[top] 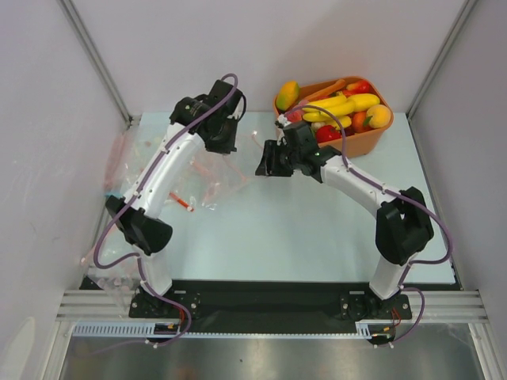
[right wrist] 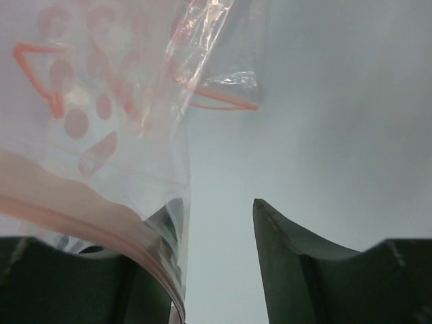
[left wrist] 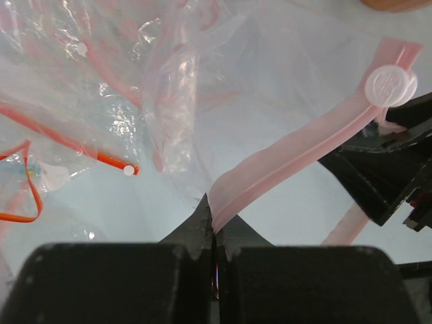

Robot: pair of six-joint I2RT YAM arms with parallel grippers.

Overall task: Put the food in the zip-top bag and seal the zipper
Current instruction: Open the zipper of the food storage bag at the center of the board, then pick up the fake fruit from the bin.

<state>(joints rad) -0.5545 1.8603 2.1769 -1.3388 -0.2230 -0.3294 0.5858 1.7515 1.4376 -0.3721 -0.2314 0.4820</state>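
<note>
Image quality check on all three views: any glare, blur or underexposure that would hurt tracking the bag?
Top external: light is even and soft, but the clear zip-top bag nearly vanishes against the pale table. Left wrist: the zipper is sharp, the crinkled plastic shows specular glints, and the left gripper is dark. Right wrist: the bag close to the lens is blurred, and the right gripper reads near black.

The top view looks down from high behind the desk (top: pixel 301 229), its near edge at 6 o'clock, facing 12 and taking in the whole surface. The left wrist camera sits close over the left gripper (left wrist: pixel 213 233), the zipper (left wrist: pixel 304 145) running to 2 o'clock; the right wrist camera, even nearer over the right gripper (right wrist: pixel 216 209), shares that zipper at 8 o'clock.
</note>
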